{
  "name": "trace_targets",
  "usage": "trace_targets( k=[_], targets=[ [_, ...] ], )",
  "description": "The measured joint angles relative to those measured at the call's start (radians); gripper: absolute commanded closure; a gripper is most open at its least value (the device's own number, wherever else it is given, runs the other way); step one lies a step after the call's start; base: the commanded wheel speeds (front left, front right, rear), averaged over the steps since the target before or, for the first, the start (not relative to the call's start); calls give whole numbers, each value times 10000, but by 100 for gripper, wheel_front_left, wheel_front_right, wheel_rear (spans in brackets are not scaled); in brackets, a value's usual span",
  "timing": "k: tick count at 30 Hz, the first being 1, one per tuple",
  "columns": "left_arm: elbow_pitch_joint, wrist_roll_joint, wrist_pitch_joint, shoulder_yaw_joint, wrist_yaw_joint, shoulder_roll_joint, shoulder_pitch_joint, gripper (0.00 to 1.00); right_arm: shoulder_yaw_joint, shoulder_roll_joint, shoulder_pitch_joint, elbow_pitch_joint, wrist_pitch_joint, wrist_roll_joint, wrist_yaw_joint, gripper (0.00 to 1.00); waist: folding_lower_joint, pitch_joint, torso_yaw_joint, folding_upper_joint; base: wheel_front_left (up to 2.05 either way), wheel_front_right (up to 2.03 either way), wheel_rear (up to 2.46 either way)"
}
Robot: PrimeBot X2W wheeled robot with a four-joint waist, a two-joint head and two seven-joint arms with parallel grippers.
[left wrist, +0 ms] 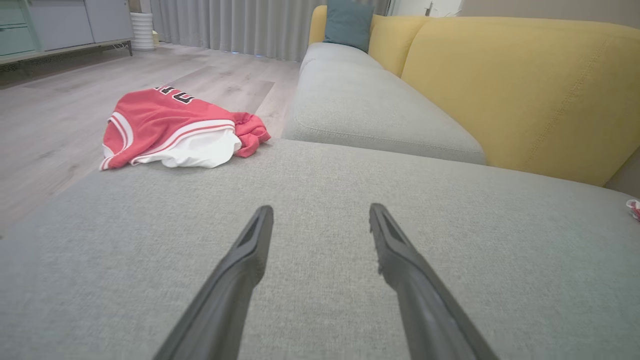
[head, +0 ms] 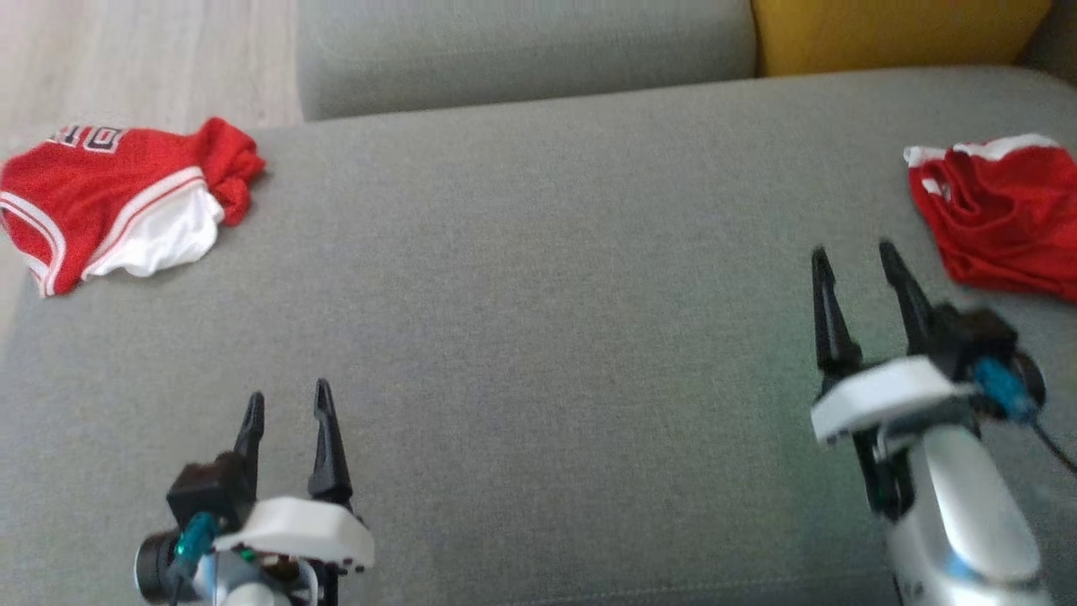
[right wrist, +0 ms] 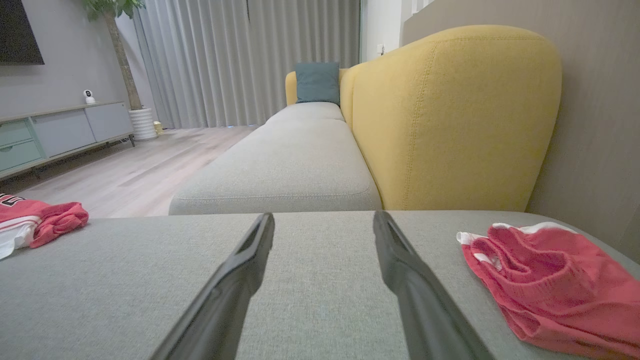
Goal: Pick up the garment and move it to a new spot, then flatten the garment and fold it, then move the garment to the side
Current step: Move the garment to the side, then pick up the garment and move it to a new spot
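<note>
Two red garments lie on the grey sofa seat (head: 538, 278). A crumpled red and white jersey (head: 92, 198) (left wrist: 160, 122) (right wrist: 47, 220) sits at the far left edge. Bunched red shorts with white trim (head: 1005, 210) (right wrist: 545, 275) lie at the far right. My left gripper (head: 289, 390) (left wrist: 321, 206) hovers open over bare fabric at the lower left, well short of the jersey. Just left of the shorts, my right gripper (head: 852, 249) (right wrist: 324, 214) stands open with nothing between its fingers.
A second grey seat cushion (head: 522, 50) (right wrist: 280, 170) adjoins at the back, with a yellow backrest (head: 892, 29) (right wrist: 450, 115) to its right. Wooden floor (head: 126, 59) (left wrist: 50, 115) lies beyond the left edge. A teal pillow (right wrist: 317, 82) rests far off.
</note>
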Motion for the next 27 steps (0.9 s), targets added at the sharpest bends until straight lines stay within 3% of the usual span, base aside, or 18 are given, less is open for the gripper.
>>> trace_targets(
  k=[10,27],
  targets=[
    [-73,0,0,-123,25,0,404,0,786,130,2472,-2332,435,1049,0,0,0,-469,282,0,0,0,0],
    [-205,0,0,-370,29,0,603,0,1072,161,3196,-3057,857,1243,0,0,0,-501,284,0,0,0,0]
  ],
)
